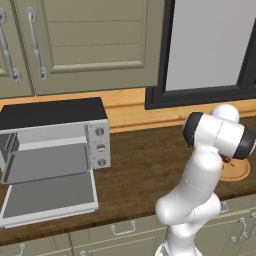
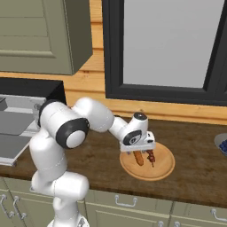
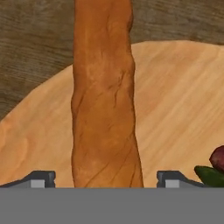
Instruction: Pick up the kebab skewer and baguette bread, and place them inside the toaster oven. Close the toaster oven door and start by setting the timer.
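The gripper [image 2: 141, 152] hangs low over the plate [image 2: 164, 170], jaws wide either side of the baguette [image 3: 105, 100], nothing gripped. The skewer [image 2: 151, 156] lies just beside it. Next, I'd say: squeeze, then lift toward the oven [image 1: 52, 145], its door [image 1: 50, 196] down.

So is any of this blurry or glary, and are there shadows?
Hand view: the baguette is sharp, its crust cracks crisp, no glare. Right base view: flat even light, only faint shading under the gripper on the board. Left base view: the oven door glass is dull grey, without reflections.
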